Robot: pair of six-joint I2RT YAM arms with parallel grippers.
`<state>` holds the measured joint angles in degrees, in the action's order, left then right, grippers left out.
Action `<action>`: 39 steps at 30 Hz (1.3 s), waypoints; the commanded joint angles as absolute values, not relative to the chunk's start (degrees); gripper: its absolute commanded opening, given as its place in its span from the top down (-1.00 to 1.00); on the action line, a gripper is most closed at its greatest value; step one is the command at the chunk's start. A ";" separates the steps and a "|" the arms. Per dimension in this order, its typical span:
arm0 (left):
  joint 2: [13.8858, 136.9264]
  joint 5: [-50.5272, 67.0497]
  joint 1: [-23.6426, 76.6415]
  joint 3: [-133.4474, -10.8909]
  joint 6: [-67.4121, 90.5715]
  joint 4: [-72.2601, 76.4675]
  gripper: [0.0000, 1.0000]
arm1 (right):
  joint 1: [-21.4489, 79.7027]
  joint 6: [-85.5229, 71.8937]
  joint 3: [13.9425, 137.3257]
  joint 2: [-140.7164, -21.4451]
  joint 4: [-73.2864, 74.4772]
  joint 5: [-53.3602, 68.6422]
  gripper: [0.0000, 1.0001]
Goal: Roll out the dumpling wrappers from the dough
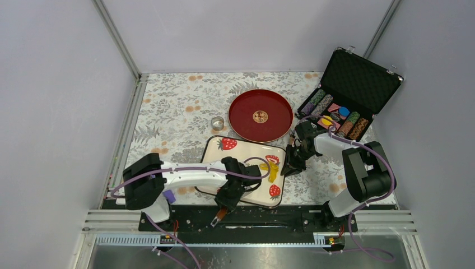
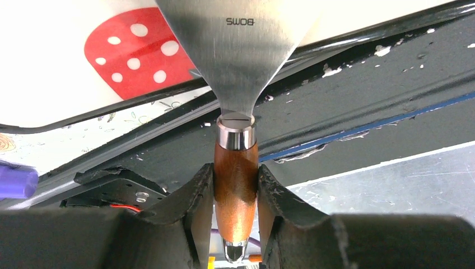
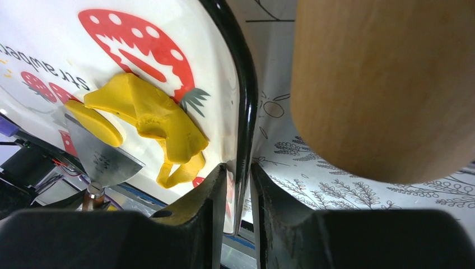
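The ragged yellow dough [image 3: 159, 120] lies on the white strawberry tray [image 1: 238, 152] near its right end and also shows in the top view [image 1: 273, 171]. A small flat oval piece of the dough [image 3: 101, 123] lies at the front edge of a metal scraper blade [image 3: 106, 159]. My left gripper [image 2: 235, 174] is shut on the scraper's wooden handle [image 2: 236, 168], at the tray's near edge [image 1: 227, 196]. The blade [image 2: 238, 50] points over the tray. My right gripper [image 3: 238, 171] is part open around the tray's black rim [image 3: 243, 112] at the right end [image 1: 291, 162].
A wooden rolling pin [image 3: 386, 84] lies on the floral cloth right of the tray. A red round tray [image 1: 260, 115] and a metal ring cutter [image 1: 217, 122] sit behind. An open black case of poker chips [image 1: 341, 109] stands at the back right.
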<state>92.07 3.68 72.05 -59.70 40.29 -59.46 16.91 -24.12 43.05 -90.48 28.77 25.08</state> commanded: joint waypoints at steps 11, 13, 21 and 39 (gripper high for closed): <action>96.03 4.06 71.15 -65.27 37.44 -61.53 1.00 | 16.70 -22.85 42.19 -91.13 29.11 24.52 0.41; 96.40 3.50 70.90 -65.84 37.59 -61.13 1.00 | 16.67 -22.85 42.19 -91.14 29.15 24.61 0.41; 95.49 3.53 70.20 -64.91 38.54 -59.86 1.00 | 16.70 -22.85 42.19 -91.12 29.15 24.77 0.41; 88.18 4.08 70.49 -58.56 41.28 -65.14 1.00 | 16.70 -22.74 42.13 -91.06 29.00 25.04 0.40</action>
<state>87.99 4.29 70.54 -58.61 40.51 -64.49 16.86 -23.92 42.85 -90.50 28.77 25.63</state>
